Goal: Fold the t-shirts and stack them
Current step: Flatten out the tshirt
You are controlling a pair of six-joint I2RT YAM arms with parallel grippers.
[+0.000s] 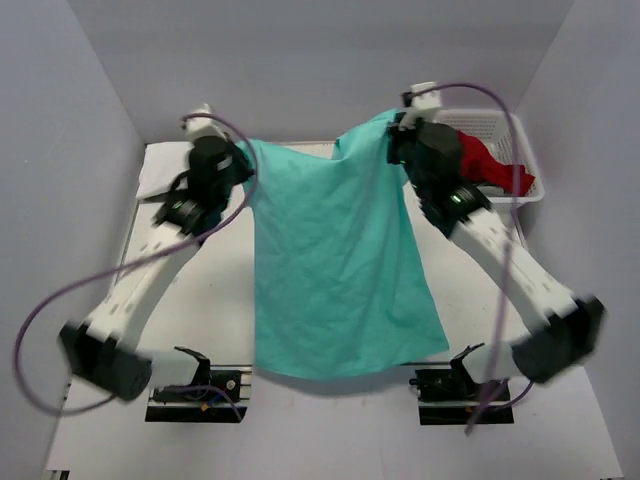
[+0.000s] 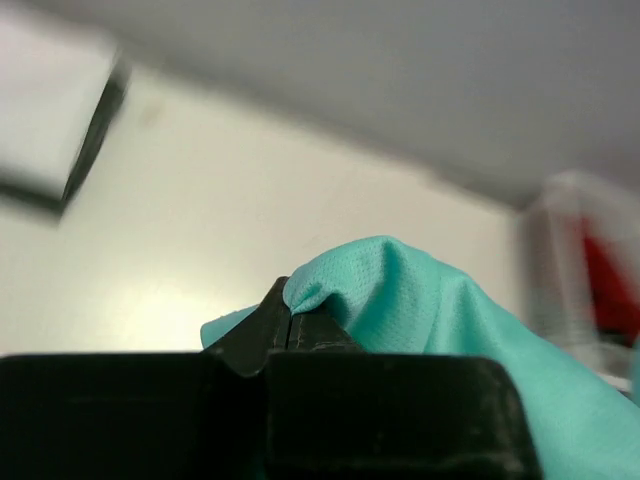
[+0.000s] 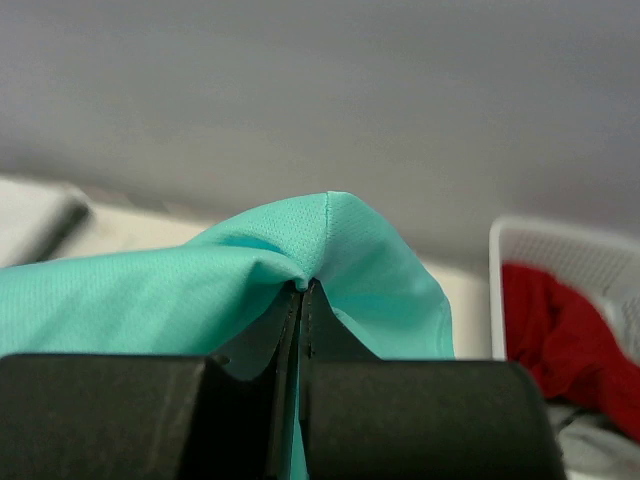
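**Operator:** Holding the teal-green t-shirt by its two far corners; it's spread wide between my arms, its hem down by the near edge of the table.

**Supervisor:** And the pincers?

**Operator:** My left gripper is pressed together on the left corner. My right gripper pinches the right corner, cloth bunched over its tips.

**Supervisor:** The other shirts?

**Operator:** The red t-shirt lies in the white basket, far right. I see a white t-shirt lying far left.

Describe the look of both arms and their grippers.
The left arm and right arm have white link shells with bulky black joints. A thin purple cable loops loosely along each. A small green light shows on the right one. The left gripper and right gripper are matte black, fingers tapering to wedges.
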